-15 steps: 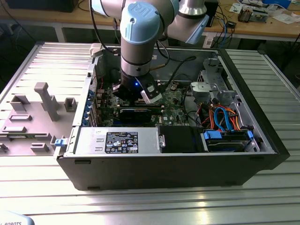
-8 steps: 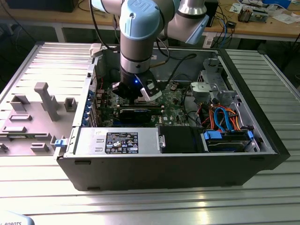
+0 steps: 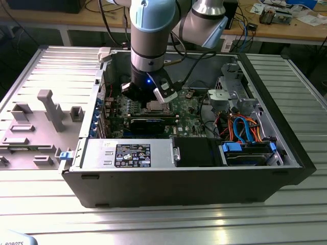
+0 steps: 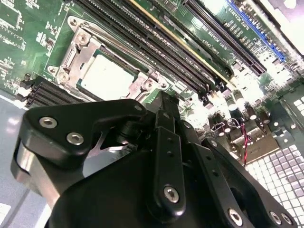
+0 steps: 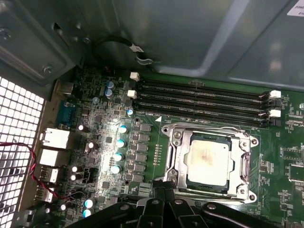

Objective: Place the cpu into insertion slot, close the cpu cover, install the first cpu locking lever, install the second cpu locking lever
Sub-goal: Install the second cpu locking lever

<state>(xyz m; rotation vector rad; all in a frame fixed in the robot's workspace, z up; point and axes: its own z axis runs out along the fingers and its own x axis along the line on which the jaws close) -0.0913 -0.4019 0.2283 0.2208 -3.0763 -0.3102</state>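
The cpu lies flat in the insertion slot, its silvery top facing up; it also appears in the second wrist view and as a pale square on the motherboard in the exterior view. The cpu cover, a silvery frame, lies down around the chip. Thin metal levers run along the frame's edges; I cannot tell whether they are latched. My gripper is shut with nothing in it, its tip just beside the socket's edge, hanging low inside the case.
Black memory slots run alongside the socket. The case wall and a fan grille stand close by. A black card, a power supply and cabled drives crowd the case. Grey fixtures sit outside.
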